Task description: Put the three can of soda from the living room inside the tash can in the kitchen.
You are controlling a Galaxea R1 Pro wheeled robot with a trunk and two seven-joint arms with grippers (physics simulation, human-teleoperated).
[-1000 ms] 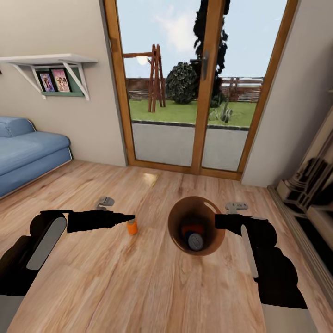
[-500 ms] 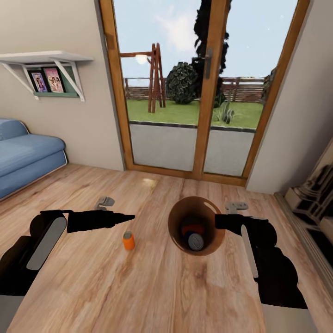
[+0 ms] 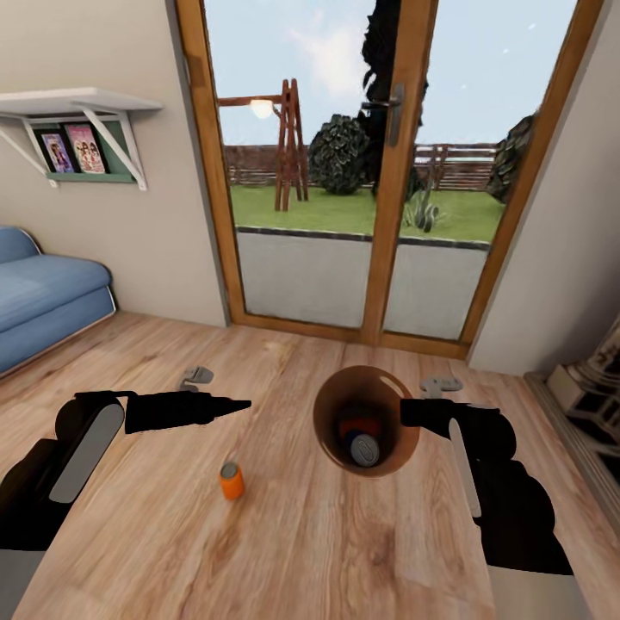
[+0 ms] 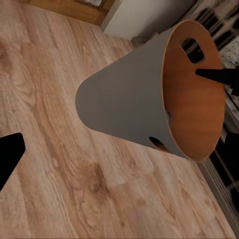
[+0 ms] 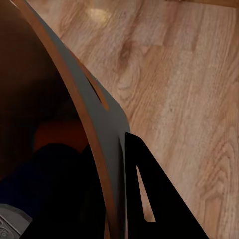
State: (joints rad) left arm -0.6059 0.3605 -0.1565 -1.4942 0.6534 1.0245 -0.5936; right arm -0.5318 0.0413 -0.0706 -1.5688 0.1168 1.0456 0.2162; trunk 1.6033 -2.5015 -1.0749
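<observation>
The brown tash can (image 3: 325,418) hangs tilted above the wood floor, and my right gripper (image 3: 405,413) is shut on its rim. Inside it lie an orange can of soda (image 3: 357,428) and a dark blue one (image 3: 365,449) with a grey top. A third, orange can (image 3: 230,482) stands on the floor below and short of my left gripper (image 3: 245,403), which is open and holds nothing. The left wrist view shows the bin's grey outside (image 4: 124,99) and one of my fingers (image 4: 9,154). The right wrist view shows a finger (image 5: 149,199) against the bin wall (image 5: 99,119).
Wood-framed glass doors (image 3: 344,172) stand straight ahead. A blue sofa (image 3: 43,293) sits at the left under a wall shelf (image 3: 77,103). A fireplace edge (image 3: 594,387) is at the right. Plank floor (image 3: 301,551) spreads around the arms.
The whole view has shifted toward the doors, with the sofa sliding left. The orange can on the floor has dropped lower in the picture, away from my left gripper tip. Both arms keep their pose.
</observation>
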